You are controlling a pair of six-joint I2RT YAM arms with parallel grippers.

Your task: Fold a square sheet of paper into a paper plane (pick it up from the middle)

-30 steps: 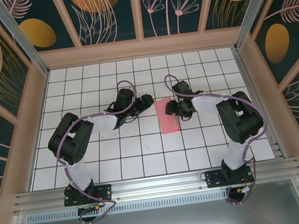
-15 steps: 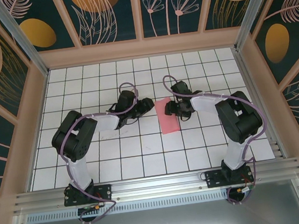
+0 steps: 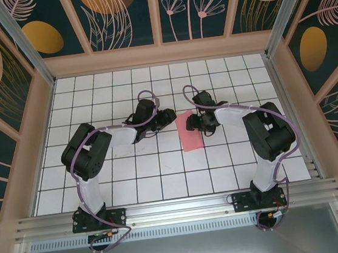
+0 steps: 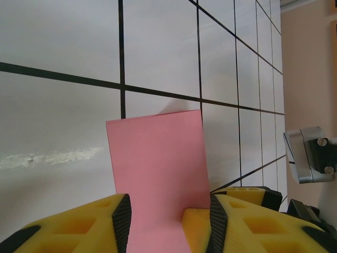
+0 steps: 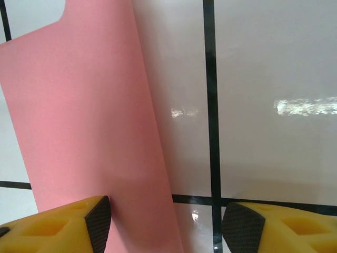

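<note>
Sheet of thin salmon-pink paper (image 3: 189,135) flat on white gridded bench (image 3: 162,176): likely light, floppy, slippery. Left pincer (image 4: 167,208), right pincer (image 5: 166,211) straddle its opposite edges, both gaping, unclamped. Best pinch mid-edge, gently.

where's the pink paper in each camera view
top external: pink sheet of paper lies near the middle of the gridded table, slightly right.
left wrist: bottom centre, running up from between the left gripper's fingers.
right wrist: left half, top to bottom.
Shared landmark: the table's black grid lines under the paper.
</note>
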